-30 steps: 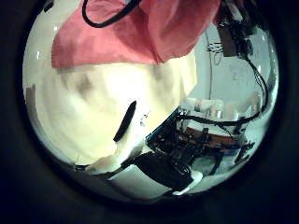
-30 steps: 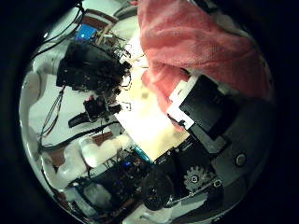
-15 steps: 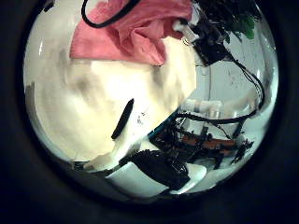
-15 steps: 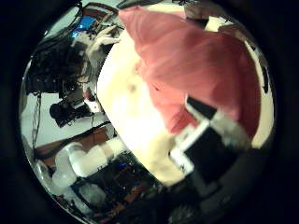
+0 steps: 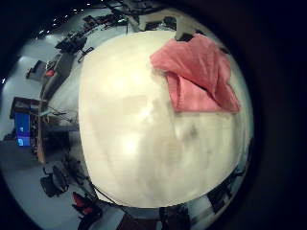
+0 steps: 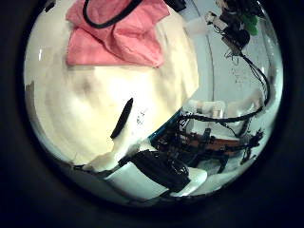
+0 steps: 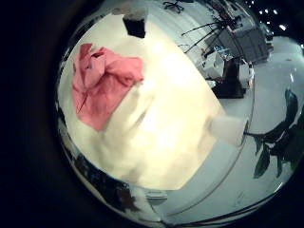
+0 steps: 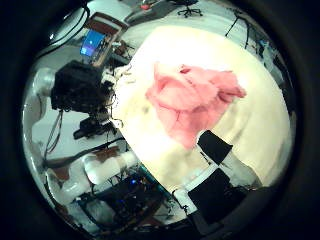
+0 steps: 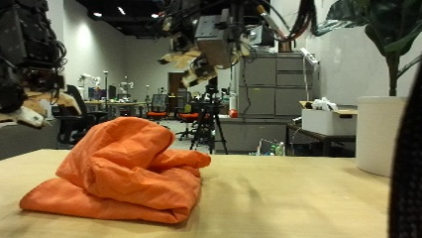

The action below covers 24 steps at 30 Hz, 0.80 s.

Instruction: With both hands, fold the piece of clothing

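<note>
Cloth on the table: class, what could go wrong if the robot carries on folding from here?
1. The cloth lies in a lumpy, layered heap, so a hand coming down may catch several layers at once.
2. It sits clear of the edge of the table; a pull might still drag it out of place.

Black-and-white robot hand (image 9: 29, 87), blocky geared robot hand (image 9: 211, 45), white fingertips

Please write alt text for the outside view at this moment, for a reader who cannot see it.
A crumpled, loosely folded orange-pink cloth garment lies in a heap on the pale wooden table. A black and white robot hand hangs well above it, touching nothing.
</note>
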### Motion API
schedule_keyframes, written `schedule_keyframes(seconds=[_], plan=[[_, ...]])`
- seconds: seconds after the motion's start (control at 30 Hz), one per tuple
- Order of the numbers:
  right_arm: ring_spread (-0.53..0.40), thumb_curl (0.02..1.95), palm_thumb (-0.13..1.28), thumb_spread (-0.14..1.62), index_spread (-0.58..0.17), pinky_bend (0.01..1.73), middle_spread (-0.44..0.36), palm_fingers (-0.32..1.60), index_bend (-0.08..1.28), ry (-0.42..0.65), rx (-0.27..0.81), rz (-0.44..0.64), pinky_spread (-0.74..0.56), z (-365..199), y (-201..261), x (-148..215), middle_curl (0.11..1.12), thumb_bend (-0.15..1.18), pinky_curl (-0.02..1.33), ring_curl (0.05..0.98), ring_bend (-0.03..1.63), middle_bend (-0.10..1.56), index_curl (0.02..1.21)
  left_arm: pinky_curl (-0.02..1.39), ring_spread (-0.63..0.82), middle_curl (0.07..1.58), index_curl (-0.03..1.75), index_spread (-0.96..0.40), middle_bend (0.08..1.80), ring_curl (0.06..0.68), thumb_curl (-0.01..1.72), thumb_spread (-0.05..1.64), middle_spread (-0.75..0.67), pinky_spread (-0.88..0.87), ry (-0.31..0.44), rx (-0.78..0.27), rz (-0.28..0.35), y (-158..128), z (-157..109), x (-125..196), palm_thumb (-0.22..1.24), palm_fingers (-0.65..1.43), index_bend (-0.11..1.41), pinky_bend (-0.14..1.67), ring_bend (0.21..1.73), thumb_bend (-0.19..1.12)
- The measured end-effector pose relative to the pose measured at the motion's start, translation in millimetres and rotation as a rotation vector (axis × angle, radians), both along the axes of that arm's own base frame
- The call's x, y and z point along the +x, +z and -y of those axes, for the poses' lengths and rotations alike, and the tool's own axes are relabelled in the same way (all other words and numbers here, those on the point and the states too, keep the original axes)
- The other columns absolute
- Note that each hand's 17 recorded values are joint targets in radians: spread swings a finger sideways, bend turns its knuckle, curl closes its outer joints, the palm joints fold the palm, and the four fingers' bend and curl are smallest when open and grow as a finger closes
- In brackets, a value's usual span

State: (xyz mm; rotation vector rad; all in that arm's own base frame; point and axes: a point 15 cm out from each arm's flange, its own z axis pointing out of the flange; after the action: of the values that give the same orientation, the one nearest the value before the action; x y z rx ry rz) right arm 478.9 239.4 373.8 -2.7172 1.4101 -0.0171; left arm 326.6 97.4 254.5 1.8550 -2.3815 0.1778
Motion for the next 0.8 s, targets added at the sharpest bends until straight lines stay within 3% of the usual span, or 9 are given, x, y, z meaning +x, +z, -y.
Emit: schedule_keyframes(seconds=[0.27, 0.43, 0.57, 0.8], plan=[[0.204, 0.58, 1.0, 0.99, -0.431, 0.4, 0.014, 0.07, 0.19, -0.105, -0.023, -0.052, 0.46, 71, 21, -11, 0.32, -0.01, 0.45, 0.226, 0.4, 0.25, 0.36, 0.27, 0.39, 0.35, 0.34, 0.0, 0.19, 0.237, 0.29, 1.24, 0.09, 0.5, -0.123, -0.007, 0.028, 16, 67, 17, 0.43, 0.09, 0.18, 0.19, 0.35, -0.01], [0.202, 0.59, 1.0, 1.0, -0.426, 0.36, 0.012, 0.07, 0.18, -0.116, -0.04, -0.099, 0.44, 87, 19, -21, 0.32, -0.02, 0.41, 0.215, 0.33, 0.23, 0.35, 0.27, 0.39, 0.34, 0.34, 0.0, 0.18, 0.241, 0.29, 1.24, 0.09, 0.5, -0.202, 0.011, 0.029, 3, 109, 38, 0.43, 0.07, 0.17, 0.19, 0.36, -0.02], [0.2, 0.6, 0.99, 1.01, -0.42, 0.34, 0.017, 0.07, 0.18, -0.116, -0.044, -0.112, 0.43, 93, 16, -25, 0.32, -0.02, 0.39, 0.21, 0.3, 0.21, 0.34, 0.28, 0.39, 0.33, 0.34, 0.0, 0.18, 0.242, 0.29, 1.24, 0.09, 0.49, -0.209, 0.04, 0.023, -17, 112, 55, 0.43, 0.05, 0.17, 0.2, 0.36, -0.02], [0.201, 0.61, 0.97, 1.02, -0.409, 0.31, 0.029, 0.09, 0.17, -0.111, -0.047, -0.125, 0.42, 101, 10, -34, 0.32, -0.02, 0.36, 0.209, 0.25, 0.2, 0.33, 0.3, 0.44, 0.31, 0.35, 0.02, 0.17, 0.242, 0.27, 1.26, 0.15, 0.51, -0.194, 0.113, -0.04, -73, 98, 73, 0.35, -0.01, 0.18, 0.2, 0.37, -0.03]])
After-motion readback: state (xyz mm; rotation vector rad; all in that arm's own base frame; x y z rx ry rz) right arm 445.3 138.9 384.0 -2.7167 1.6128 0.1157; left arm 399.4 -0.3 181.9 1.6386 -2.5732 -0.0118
